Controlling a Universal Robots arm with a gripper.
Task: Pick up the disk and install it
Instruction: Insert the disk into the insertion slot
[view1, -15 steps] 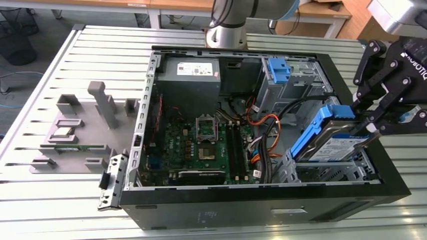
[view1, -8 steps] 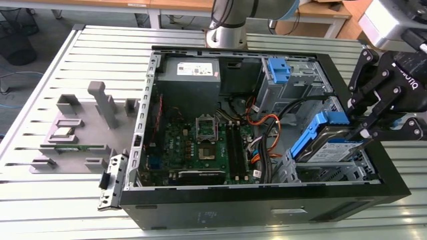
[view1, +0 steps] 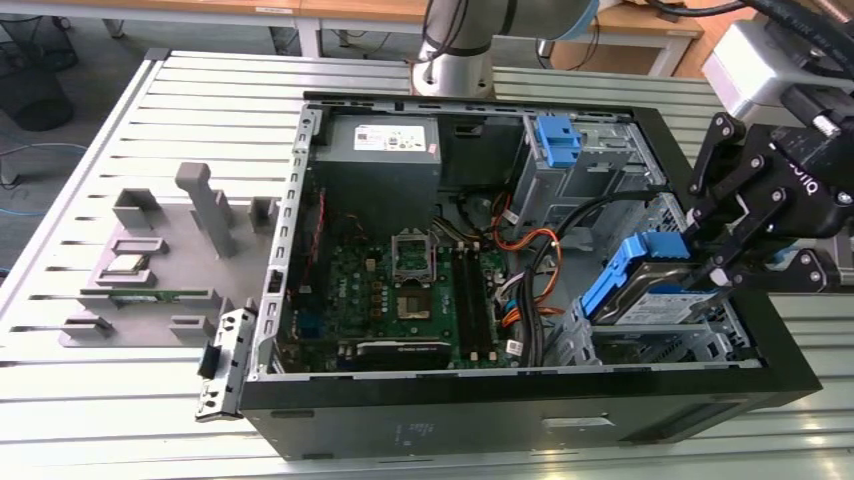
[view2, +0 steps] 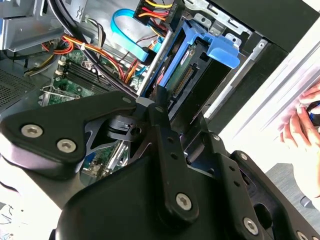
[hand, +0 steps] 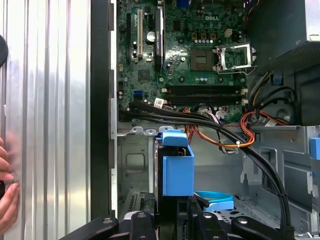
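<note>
We see the gripper (view1: 707, 262) clamped on the disk (view1: 657, 300), its fingers closed against the sides of the blue bracket. The disk hangs tilted above the drive cage (view1: 667, 345), at the exterior view's right of the open case (view1: 534, 405), with its lower end near the cage's rim. The motherboard (view1: 400, 280) lies beside the cage, with cables running between them. In the second wrist view a person's hand (view2: 300, 120) is over the tabletop (view1: 120, 400), just outside the case.

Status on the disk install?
Gripper shut on the disk. Disk tilted at the drive cage, not seated. Black cables close beside; a hand on the table.
</note>
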